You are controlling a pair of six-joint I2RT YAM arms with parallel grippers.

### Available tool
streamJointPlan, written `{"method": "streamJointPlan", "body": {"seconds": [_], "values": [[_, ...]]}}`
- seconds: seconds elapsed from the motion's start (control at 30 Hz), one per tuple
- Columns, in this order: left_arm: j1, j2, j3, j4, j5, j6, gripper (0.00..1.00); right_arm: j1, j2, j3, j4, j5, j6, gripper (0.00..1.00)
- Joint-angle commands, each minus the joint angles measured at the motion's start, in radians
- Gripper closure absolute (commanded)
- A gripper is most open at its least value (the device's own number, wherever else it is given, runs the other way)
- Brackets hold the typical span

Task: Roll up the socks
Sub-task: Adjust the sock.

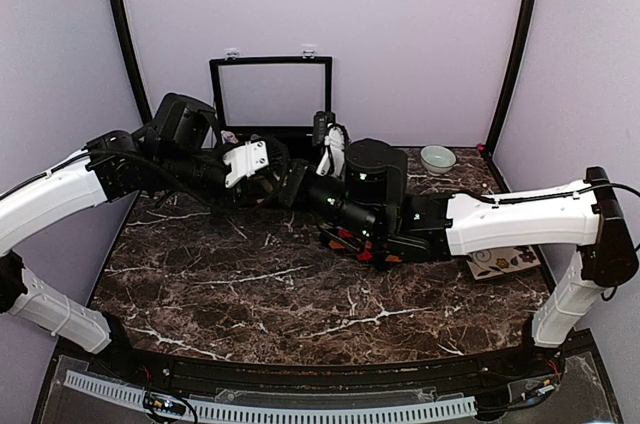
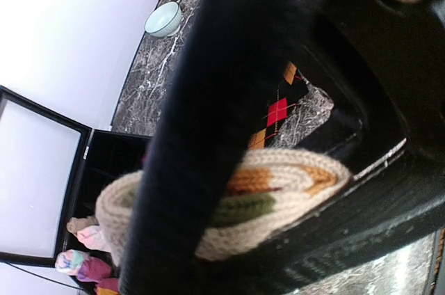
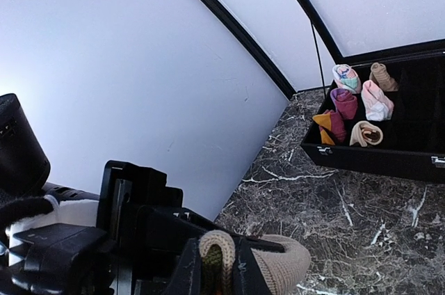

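Note:
A cream sock with orange and green stripes (image 2: 292, 178) is coiled into a flat roll, and both grippers are clamped on it. My left gripper (image 2: 278, 197) is shut on the roll, one dark finger (image 2: 201, 135) crossing in front of it. My right gripper (image 3: 221, 270) is shut on the sock's folded cream edge (image 3: 278, 260), well above the marble. From above, the two grippers (image 1: 300, 186) (image 1: 325, 204) meet at the table's middle back and hide the roll. A black sock with red-orange diamonds (image 2: 277, 110) (image 1: 362, 244) lies flat under the right arm.
An open black case (image 3: 368, 156) (image 1: 270, 129) stands at the back with its lid up, holding several small sock rolls (image 3: 354, 104). A pale green bowl (image 1: 437, 158) sits at the back right. A printed card (image 1: 505, 262) lies at the right edge.

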Motion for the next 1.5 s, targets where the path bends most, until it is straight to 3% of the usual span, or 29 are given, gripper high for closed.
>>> {"method": "streamJointPlan", "body": {"seconds": [0.0,0.1,0.23,0.33,0.5,0.67,0.8,0.93,1.0,1.03,1.13,1.27,1.37,1.47], "values": [[0.008,-0.015,0.034,-0.014,0.065,-0.007,1.0,0.018,-0.015,0.024,0.01,-0.1,-0.051,0.87],[0.042,0.004,0.102,-0.142,0.305,-0.066,1.0,0.02,-0.052,-0.047,0.038,-0.125,-0.174,0.6],[0.067,0.067,0.206,-0.349,0.624,-0.056,1.0,0.021,-0.125,-0.103,0.032,-0.159,-0.35,0.53],[0.068,0.12,0.268,-0.484,0.787,-0.007,1.0,0.02,-0.146,-0.105,0.003,-0.227,-0.441,0.56],[0.068,0.193,0.359,-0.656,0.915,0.082,1.0,0.013,-0.18,-0.105,-0.009,-0.407,-0.51,0.7],[0.068,0.196,0.385,-0.667,0.931,0.086,1.0,-0.027,-0.198,-0.127,-0.046,-0.615,-0.469,0.65],[0.067,0.21,0.419,-0.703,0.959,0.104,1.0,-0.035,-0.187,-0.118,-0.104,-0.677,-0.465,0.67],[0.068,0.242,0.458,-0.779,1.011,0.14,1.0,-0.042,-0.188,-0.137,-0.077,-0.708,-0.449,0.85],[0.067,0.252,0.463,-0.79,1.007,0.14,1.0,-0.043,-0.186,-0.138,-0.063,-0.716,-0.441,0.99],[0.068,0.252,0.459,-0.782,0.997,0.132,0.99,-0.042,-0.186,-0.138,-0.063,-0.705,-0.439,1.0],[0.068,0.223,0.413,-0.65,0.868,0.026,0.85,-0.037,-0.195,-0.135,-0.076,-0.595,-0.442,1.0],[0.068,0.124,0.278,-0.341,0.522,-0.087,0.82,-0.008,-0.197,-0.122,-0.106,-0.342,-0.452,1.0],[0.066,0.052,0.199,-0.192,0.371,-0.108,0.81,0.02,-0.191,-0.127,-0.078,-0.101,-0.406,1.0],[0.061,0.013,0.154,-0.115,0.296,-0.093,0.8,0.038,-0.166,-0.128,-0.007,0.022,-0.338,1.0]]}}
